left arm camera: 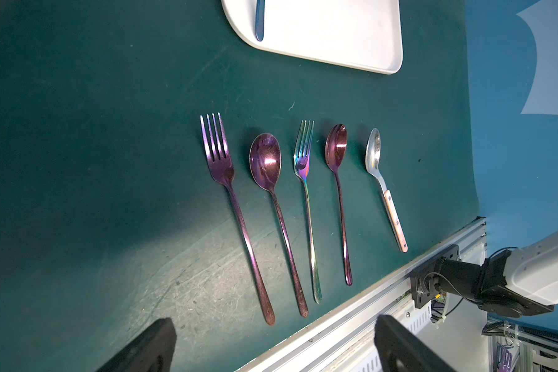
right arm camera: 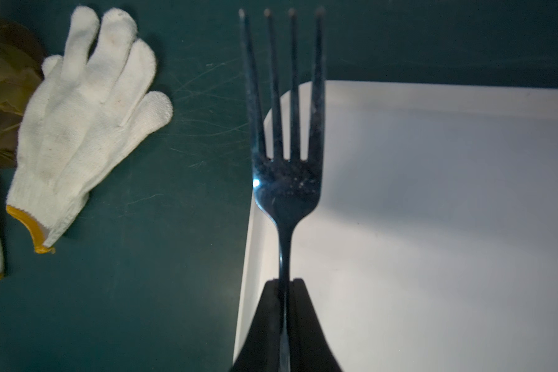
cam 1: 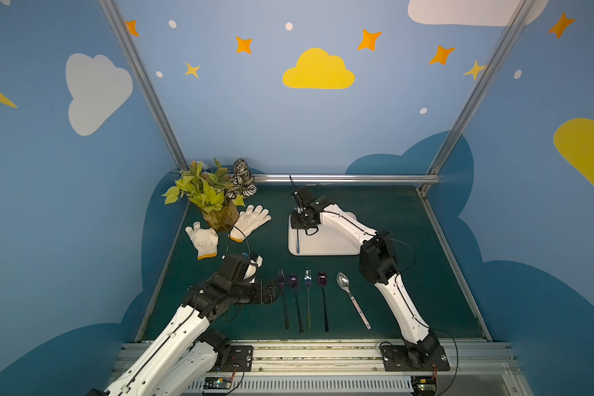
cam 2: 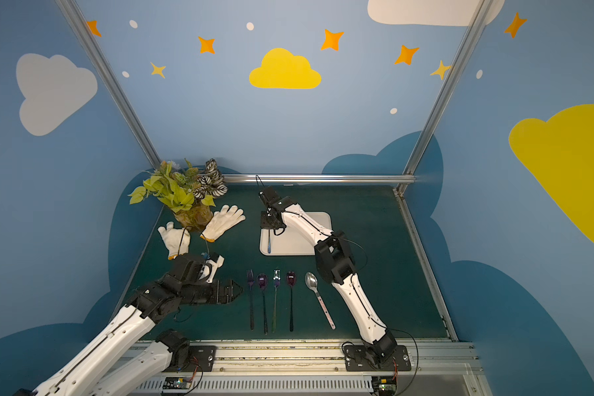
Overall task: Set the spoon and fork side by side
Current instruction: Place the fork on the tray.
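Over the left edge of the white tray, the right end effector is pinched tight on the neck of a dark blue fork. The fork's long axis runs front to back, with the tines toward the far wall, reaching past the tray's rounded corner, and the handle toward the robot. Nearer the robot, on the green tabletop, five pieces lie in a row with their heads likewise toward the far wall: a purple fork, a purple spoon, an iridescent fork, a reddish spoon and a silver spoon whose handle slants rightward. Just beside the purple fork, the left end effector hovers with its jaws wide apart.
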You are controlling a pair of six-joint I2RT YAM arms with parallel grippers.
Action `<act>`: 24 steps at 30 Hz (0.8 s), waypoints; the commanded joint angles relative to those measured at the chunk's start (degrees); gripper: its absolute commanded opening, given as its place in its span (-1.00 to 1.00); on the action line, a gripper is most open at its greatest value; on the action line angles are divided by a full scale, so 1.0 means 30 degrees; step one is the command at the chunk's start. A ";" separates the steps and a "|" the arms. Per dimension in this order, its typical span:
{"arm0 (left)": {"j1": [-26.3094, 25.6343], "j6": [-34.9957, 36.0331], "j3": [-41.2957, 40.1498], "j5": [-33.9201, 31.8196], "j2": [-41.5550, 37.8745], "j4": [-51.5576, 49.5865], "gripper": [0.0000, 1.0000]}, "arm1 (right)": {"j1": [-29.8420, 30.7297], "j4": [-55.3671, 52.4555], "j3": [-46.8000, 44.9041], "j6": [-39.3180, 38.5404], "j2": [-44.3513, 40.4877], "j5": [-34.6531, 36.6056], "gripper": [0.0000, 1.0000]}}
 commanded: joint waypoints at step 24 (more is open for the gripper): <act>-0.0059 0.0142 -0.0237 0.0231 0.0269 0.0213 1.00 | -0.0216 0.1472 0.1308 0.2060 0.2688 0.0042 -0.77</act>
